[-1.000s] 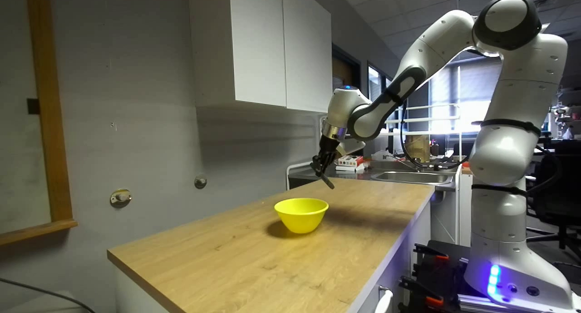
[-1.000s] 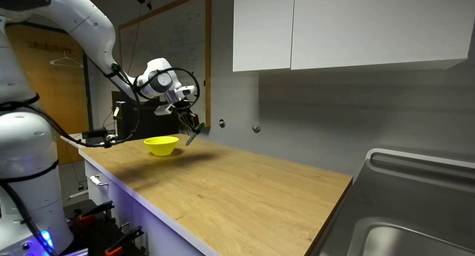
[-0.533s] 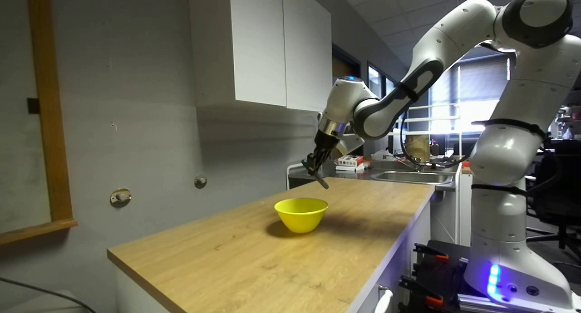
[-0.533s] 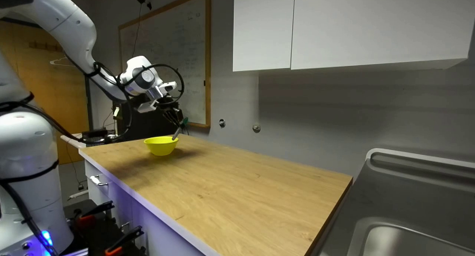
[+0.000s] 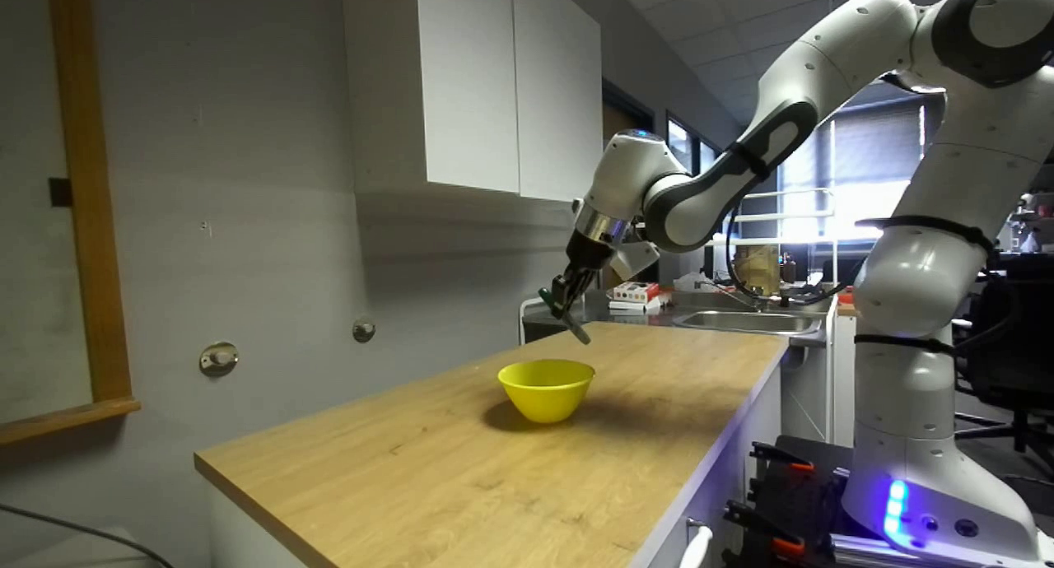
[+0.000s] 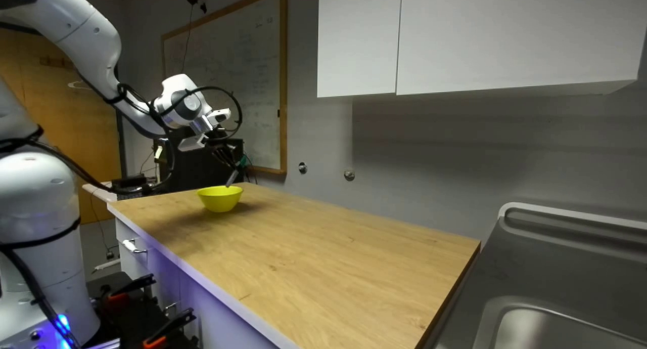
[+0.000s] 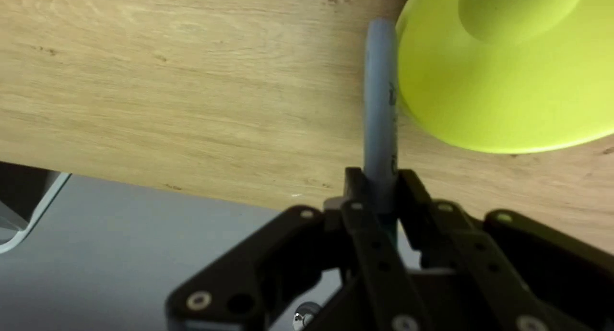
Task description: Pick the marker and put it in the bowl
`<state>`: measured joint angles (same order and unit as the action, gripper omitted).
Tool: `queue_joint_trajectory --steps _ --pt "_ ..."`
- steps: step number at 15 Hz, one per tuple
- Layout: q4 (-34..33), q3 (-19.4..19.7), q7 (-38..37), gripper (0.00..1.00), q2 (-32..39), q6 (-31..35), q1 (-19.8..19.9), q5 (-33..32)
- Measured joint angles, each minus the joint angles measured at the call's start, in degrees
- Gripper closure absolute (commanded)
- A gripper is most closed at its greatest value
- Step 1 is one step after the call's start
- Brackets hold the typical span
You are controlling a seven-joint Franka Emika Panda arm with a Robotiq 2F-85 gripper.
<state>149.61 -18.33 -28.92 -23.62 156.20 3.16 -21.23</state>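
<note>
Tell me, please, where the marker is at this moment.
In the wrist view, the marker is clamped in the gripper, just left of the yellow bowl; in both exterior views it hangs above the wood-grained countertop.

In an exterior view we look along the surface [image 5: 412,477] toward the sink [image 5: 745,322] beyond; in an exterior view we stand near the sink, facing toward the whiteboard [image 6: 232,50]. Both, set well back, share bowl [image 6: 219,202], surface, arm [image 6: 96,40] and cabinets [image 6: 465,40]. In the wrist view we look down past the pincer [image 7: 382,182], close over bowl and surface.
</note>
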Motion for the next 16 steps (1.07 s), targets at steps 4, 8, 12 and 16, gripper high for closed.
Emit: queue_joint_trajectory --steps 4,8,12,16 --pt "1.2 0.1 2.2 0.90 2.3 0.0 -2.6 5.1" --pt "1.3 0.1 2.9 0.90 3.9 0.0 -4.1 6.0" --pt "1.1 -0.2 3.2 0.90 4.0 0.0 -4.7 5.7" --pt "0.5 -1.1 3.2 0.90 3.3 0.0 -4.3 3.2"
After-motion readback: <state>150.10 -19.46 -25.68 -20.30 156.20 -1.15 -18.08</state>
